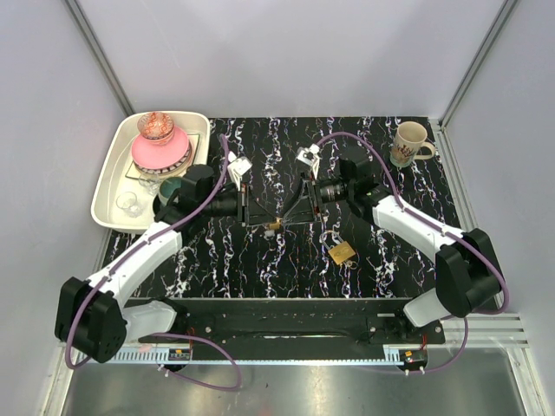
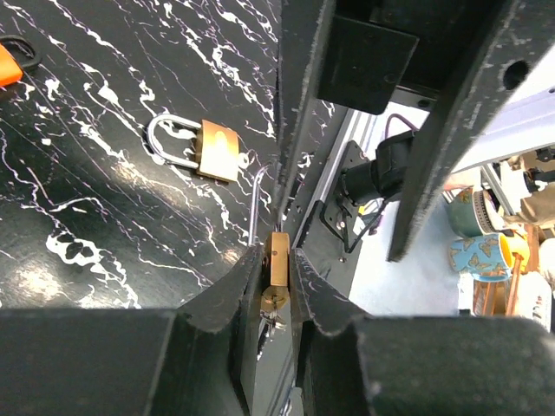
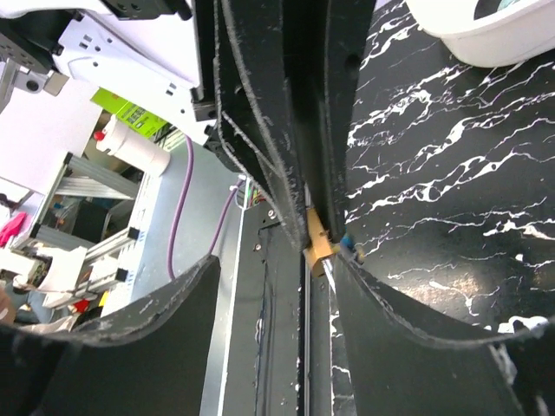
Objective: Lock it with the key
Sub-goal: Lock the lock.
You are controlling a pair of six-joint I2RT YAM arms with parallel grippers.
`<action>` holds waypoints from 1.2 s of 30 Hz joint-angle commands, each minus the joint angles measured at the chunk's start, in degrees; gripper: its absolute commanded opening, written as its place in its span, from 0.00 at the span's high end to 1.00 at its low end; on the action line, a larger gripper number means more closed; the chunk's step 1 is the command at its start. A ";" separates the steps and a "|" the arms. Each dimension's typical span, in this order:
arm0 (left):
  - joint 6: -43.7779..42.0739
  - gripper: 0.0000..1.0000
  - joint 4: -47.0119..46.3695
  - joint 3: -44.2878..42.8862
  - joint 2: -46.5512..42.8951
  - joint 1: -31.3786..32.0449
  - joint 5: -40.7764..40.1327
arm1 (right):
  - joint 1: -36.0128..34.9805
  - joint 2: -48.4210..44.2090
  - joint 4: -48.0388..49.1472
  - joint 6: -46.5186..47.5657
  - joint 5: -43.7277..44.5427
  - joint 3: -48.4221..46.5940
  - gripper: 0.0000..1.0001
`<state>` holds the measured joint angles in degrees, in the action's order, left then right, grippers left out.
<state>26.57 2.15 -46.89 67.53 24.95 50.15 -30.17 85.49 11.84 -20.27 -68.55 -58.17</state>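
My left gripper point(image 2: 277, 253) is shut on a small brass padlock point(image 2: 278, 267) and holds it edge-on above the table, keyhole end toward the camera with a bit of metal at it. In the top view this padlock point(image 1: 273, 224) sits between both grippers. My right gripper point(image 3: 277, 264) is open, and its right finger point(image 3: 390, 329) reaches the same padlock point(image 3: 318, 246), where a small blue bit shows. An orange padlock lies on the table at the left wrist view's edge, mostly cut off. A second brass padlock point(image 2: 208, 149) lies flat nearby and shows in the top view point(image 1: 341, 253).
A white tray point(image 1: 107, 178) with a pink bowl and glassware stands at the back left. A mug point(image 1: 409, 143) stands at the back right. The black rail point(image 1: 286, 316) runs along the near edge between the arm bases.
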 commanded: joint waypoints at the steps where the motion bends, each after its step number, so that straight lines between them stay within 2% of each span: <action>1: -0.46 1.00 0.57 -4.87 -3.01 -0.08 1.44 | -0.32 0.11 -6.47 5.94 1.66 -2.38 0.38; 7: -0.73 1.00 2.33 -6.37 -4.68 -0.08 2.76 | -0.32 0.46 -7.97 7.18 3.34 -2.74 0.36; 12: -1.08 1.00 3.47 -6.63 -5.30 -0.08 1.88 | -0.59 0.90 -7.53 6.48 2.55 -3.00 0.39; 15: -0.73 1.00 3.03 -6.54 -5.04 -0.08 2.32 | -1.20 0.81 -5.69 4.72 2.29 -2.91 0.50; 17: -0.64 1.00 2.95 -6.54 -4.77 0.01 2.41 | -1.55 0.99 -4.37 3.32 2.11 -3.00 0.52; 20: -0.64 1.00 2.68 -6.46 -4.86 0.01 2.58 | -1.82 1.43 -3.84 2.70 2.02 -3.35 0.61; 21: -0.64 1.00 2.68 -6.46 -4.77 0.01 2.67 | -1.99 1.69 -3.92 2.52 1.93 -3.61 0.74; 24: -0.64 1.00 2.77 -6.37 -4.69 0.01 2.85 | -2.26 1.87 -3.31 1.55 1.50 -3.79 1.00; 27: -0.46 0.98 2.25 -6.11 -5.04 -0.08 2.50 | -2.26 1.17 -2.52 1.20 1.76 -3.35 1.00; 29: 0.15 0.89 1.80 -5.75 -5.39 -0.60 1.10 | -2.26 0.73 -2.26 1.20 2.20 -3.00 1.00; 32: 1.64 0.69 0.05 -4.88 -6.79 -2.44 0.48 | -2.26 0.20 -2.08 1.20 2.72 -2.65 1.00; 33: 1.99 0.49 -0.48 -4.53 -7.32 -2.97 0.39 | -2.26 -0.06 -1.64 0.85 2.90 -2.30 1.00; 34: 2.17 0.39 -1.01 -4.09 -8.28 -3.50 0.04 | -2.26 -0.24 -0.68 0.24 3.16 -2.12 1.00; 36: 2.61 0.28 -1.36 -3.56 -9.25 -5.17 -1.28 | -2.35 -0.59 -0.15 -0.12 3.95 -1.86 1.00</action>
<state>27.27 6.04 -50.46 62.04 22.28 50.41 -31.97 86.61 7.40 -19.05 -67.13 -59.53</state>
